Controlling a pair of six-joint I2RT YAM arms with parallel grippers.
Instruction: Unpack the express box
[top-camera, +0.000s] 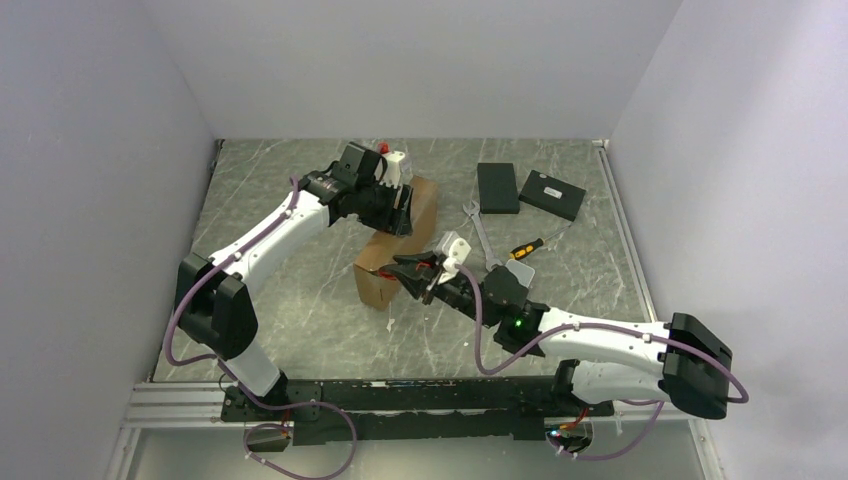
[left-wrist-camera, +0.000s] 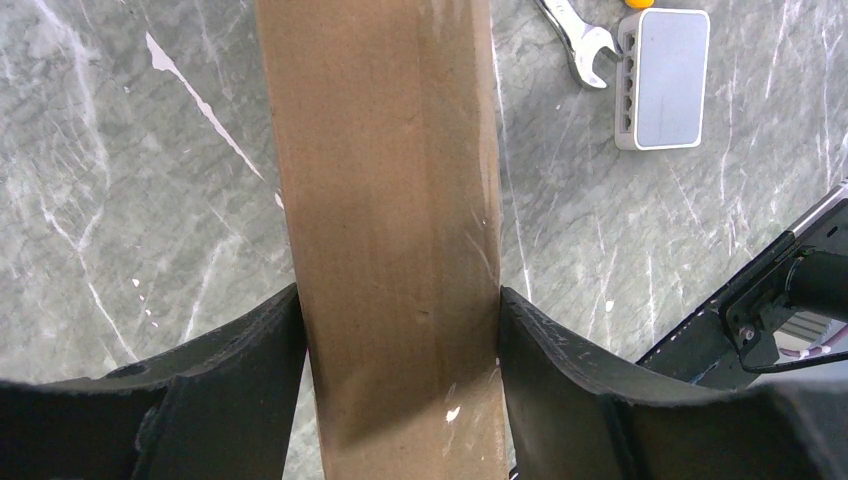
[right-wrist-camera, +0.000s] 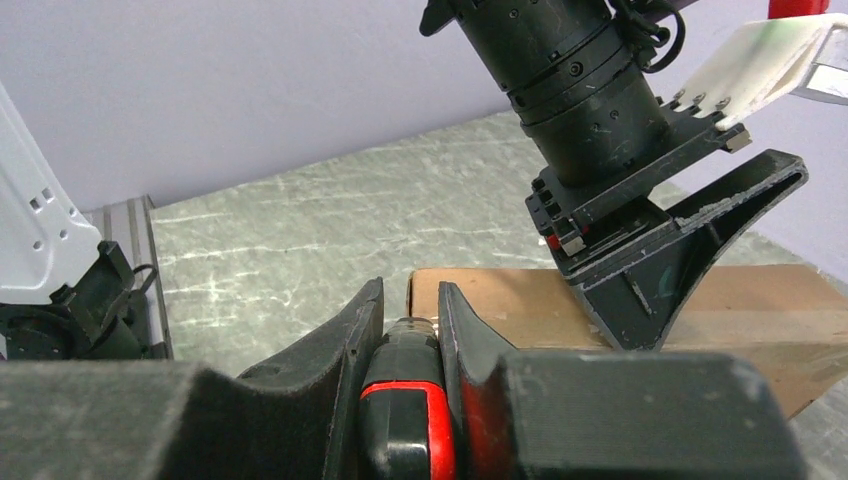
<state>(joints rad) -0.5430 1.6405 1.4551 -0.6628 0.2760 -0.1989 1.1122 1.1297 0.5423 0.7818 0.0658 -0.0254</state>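
Clamped hard in the foreground, the left gripper (left-wrist-camera: 400, 330) squeezes both long sides of the express box (left-wrist-camera: 385, 150), which sits mid-table between the arms. Over there the right gripper (right-wrist-camera: 410, 310) is closed on a red-and-black tool (right-wrist-camera: 408, 420), right at the box's near end. Cardboard looks light, stiff, smooth-faced, so I'd judge this narrow-width squeeze the hold.
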